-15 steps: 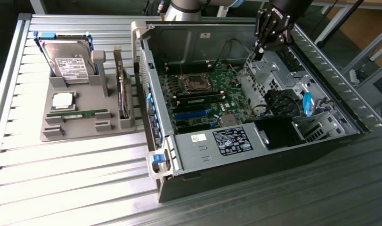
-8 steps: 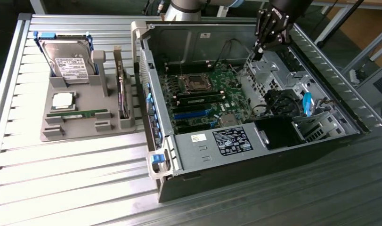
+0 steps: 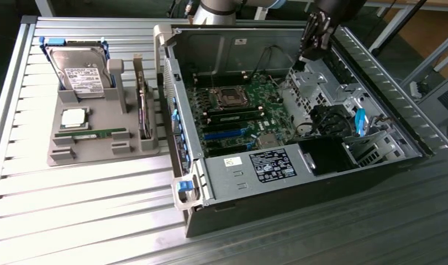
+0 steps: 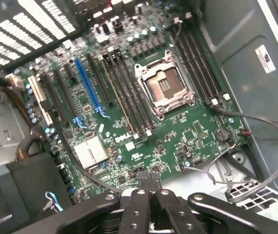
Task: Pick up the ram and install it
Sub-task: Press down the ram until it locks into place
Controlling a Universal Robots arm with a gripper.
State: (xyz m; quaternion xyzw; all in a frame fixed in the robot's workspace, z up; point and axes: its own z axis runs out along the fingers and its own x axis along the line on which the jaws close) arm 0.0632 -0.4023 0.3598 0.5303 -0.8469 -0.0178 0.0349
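Green and thin, the ram [image 3: 91, 134] stands on edge in the grey tray [image 3: 98, 152] well apart from your gripper [image 3: 312, 55], which hangs pinched shut and empty over the case [image 3: 298, 182]: light, stiff, fragile, so take its upper long edge.

An open computer case [image 3: 298, 182] beside a grey parts tray [image 3: 98, 146].

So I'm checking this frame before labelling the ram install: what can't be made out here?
- Ram stick in the grey tray, exterior view: label and chips too small to read.
- Card standing on edge in the tray: its face is turned away.
- Gripper, wrist view: body cut off by the picture's edge.
- Sticker on the power supply: print too small.
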